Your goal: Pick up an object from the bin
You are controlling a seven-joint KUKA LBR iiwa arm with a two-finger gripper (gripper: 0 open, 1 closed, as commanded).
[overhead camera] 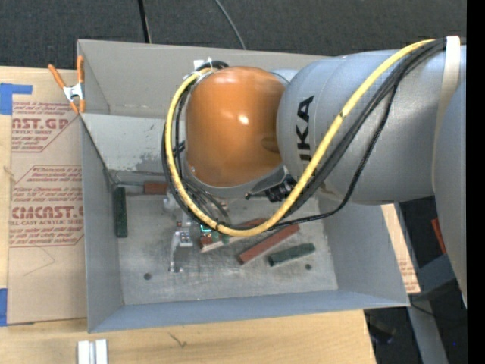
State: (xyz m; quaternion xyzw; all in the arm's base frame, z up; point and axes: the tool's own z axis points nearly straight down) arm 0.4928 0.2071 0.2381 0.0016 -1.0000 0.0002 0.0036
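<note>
We see the KUKA arm (394,150) reaching into the grey metal bin (98,279) from the right. Its rounded orange wrist cover (227,127) hangs over the middle of the bin and hides much of the floor beneath. A yellow cable (340,117) and black ones run along the arm and loop round the cover.

Below the cover's lower left edge, the hand (180,250) comes down close to the bin floor, left of centre. A pale metal part of it shows there, but we cannot tell how far the hand is open, nor whether it has hold of anything.

The thing nearest the hand is a small tan piece with a green spot (211,239), just to its right and partly under the cable loop. Beyond that lies a flat red-brown bar (269,243), tilted, with its lower end near the small piece and its upper end pointing toward the right wall. A short dark green bar (290,254) lies just below it and almost parallel — we cannot tell whether the two touch.

Well apart on the other side, a longer dark green bar (120,211) lies flat beside the left wall. Above the hand, the end of another red-brown piece (154,189) shows on the floor, with the rest hidden under the arm.
</note>
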